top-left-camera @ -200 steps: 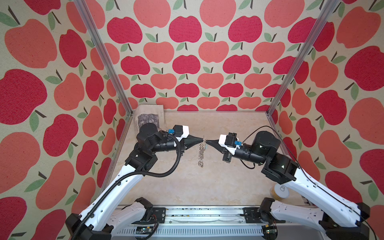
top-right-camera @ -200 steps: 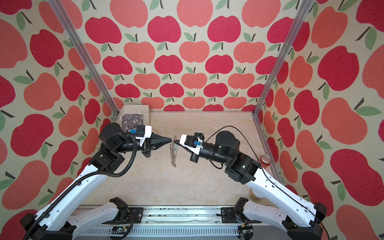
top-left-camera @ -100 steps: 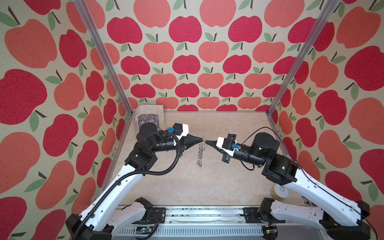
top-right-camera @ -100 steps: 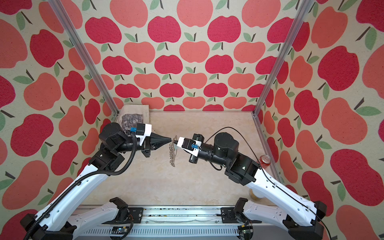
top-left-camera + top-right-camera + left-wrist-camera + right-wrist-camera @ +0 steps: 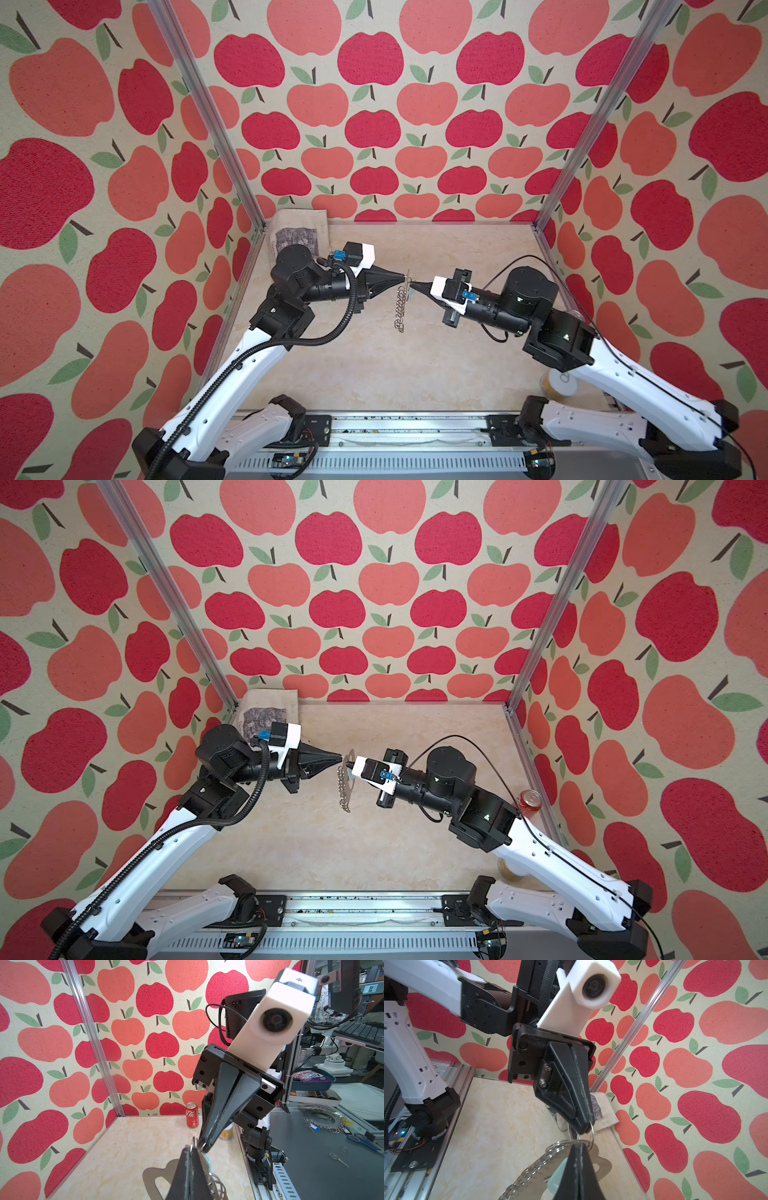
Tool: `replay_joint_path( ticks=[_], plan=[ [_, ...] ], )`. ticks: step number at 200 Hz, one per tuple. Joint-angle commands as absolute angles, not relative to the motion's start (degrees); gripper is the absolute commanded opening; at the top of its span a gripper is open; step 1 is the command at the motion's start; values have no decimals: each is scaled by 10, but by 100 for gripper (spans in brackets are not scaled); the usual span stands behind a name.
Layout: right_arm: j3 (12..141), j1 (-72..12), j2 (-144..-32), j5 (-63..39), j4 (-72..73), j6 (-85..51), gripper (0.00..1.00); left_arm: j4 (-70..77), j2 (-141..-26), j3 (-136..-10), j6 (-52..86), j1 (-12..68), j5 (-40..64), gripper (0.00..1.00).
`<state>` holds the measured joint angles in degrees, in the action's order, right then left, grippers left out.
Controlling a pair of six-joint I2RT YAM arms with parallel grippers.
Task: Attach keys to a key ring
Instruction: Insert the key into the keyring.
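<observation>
The key ring (image 5: 400, 307) hangs edge-on in mid-air over the table, its row of wire rings (image 5: 343, 789) trailing down. My left gripper (image 5: 404, 277) is shut on one wire ring at the top; that ring pokes out past its own tip (image 5: 190, 1148). The grey plate (image 5: 151, 1176) shows below those fingers. My right gripper (image 5: 412, 285) is shut on the key, whose pale blue head (image 5: 556, 1178) sticks out beside its fingers (image 5: 572, 1169). Both gripper tips meet at the ring, right gripper (image 5: 204, 1146) against left gripper (image 5: 586, 1130).
A printed cloth bag (image 5: 297, 237) lies in the back left corner. A red cola can (image 5: 530, 804) and a yellow can (image 5: 559, 384) stand by the right wall, near the right arm. Metal frame posts (image 5: 582, 137) and apple-patterned walls enclose the table.
My right gripper has stayed still with the key, its tip at the ring held by the left gripper. The left arm has hardly moved.
</observation>
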<state>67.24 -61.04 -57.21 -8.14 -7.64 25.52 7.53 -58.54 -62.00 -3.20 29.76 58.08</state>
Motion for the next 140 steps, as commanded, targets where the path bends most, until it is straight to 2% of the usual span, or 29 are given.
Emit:
replay_joint_path(
  ticks=[1, 140],
  plan=[
    [673, -627, -560, -117, -109, 262, 0, 120, -591, -630, -23, 286, 545, 0],
    [640, -629, -551, -116, -96, 233, 0, 186, -587, -616, 6, 283, 535, 0]
  ],
)
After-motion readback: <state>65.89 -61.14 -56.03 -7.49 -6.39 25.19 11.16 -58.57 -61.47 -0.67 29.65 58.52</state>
